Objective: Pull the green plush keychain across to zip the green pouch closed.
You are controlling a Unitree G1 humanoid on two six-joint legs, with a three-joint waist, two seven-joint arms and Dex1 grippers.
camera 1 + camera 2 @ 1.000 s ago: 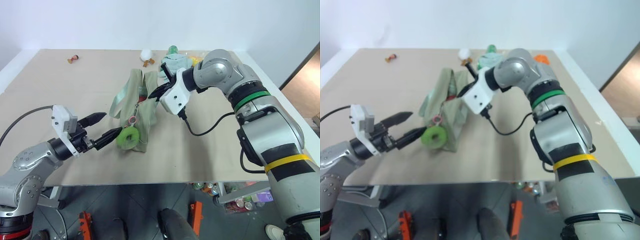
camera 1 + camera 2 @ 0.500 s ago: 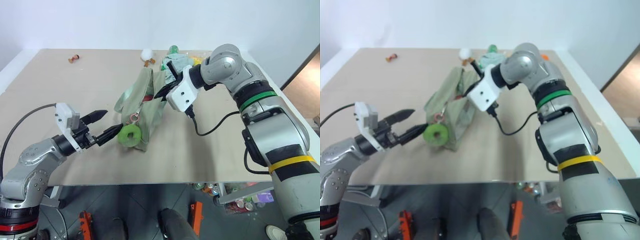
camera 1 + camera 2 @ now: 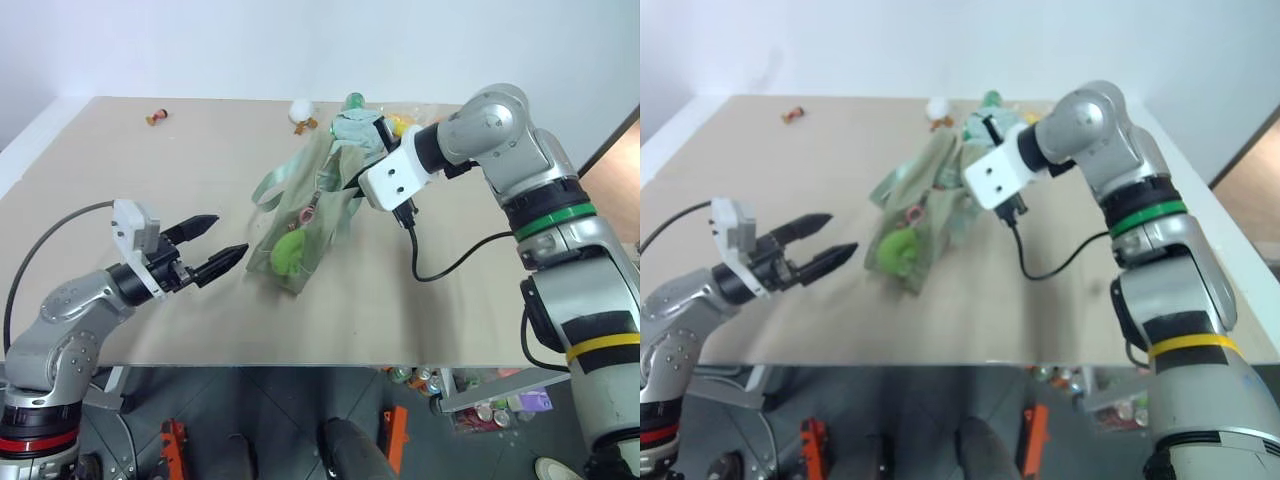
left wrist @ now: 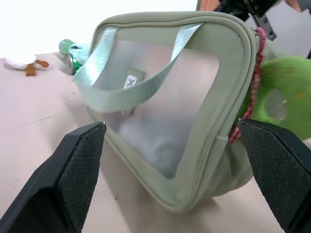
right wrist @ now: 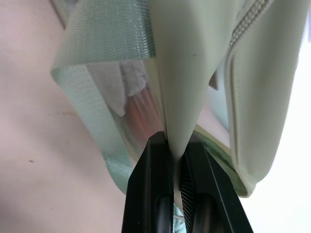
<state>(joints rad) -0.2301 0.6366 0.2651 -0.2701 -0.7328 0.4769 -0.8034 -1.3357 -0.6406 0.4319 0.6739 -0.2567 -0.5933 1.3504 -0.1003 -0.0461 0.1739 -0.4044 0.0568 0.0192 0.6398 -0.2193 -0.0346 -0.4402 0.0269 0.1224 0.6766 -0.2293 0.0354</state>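
The green pouch (image 3: 305, 215) stands tilted in the middle of the table, its far end lifted. My right gripper (image 3: 352, 183) is shut on that end's fabric edge (image 5: 181, 97), beside the zipper. The green plush keychain (image 3: 288, 252) hangs against the pouch's near end on a reddish cord. In the left wrist view the pouch's clear side panel (image 4: 160, 116) and pale strap face me, with the keychain (image 4: 284, 92) beside them. My left gripper (image 3: 228, 236) is open, a short gap to the left of the keychain, touching nothing.
At the table's far edge lie a white plush toy (image 3: 300, 110), a small brown figure (image 3: 155, 118), a green bottle top (image 3: 350, 100) and a pale mint cloth (image 3: 355, 127). A black cable (image 3: 440, 265) droops from my right wrist onto the table.
My right gripper has moved right and slightly up, dragging the pouch along and tipping it. The keychain has drawn away from my left gripper's lower finger. The left gripper stayed open.
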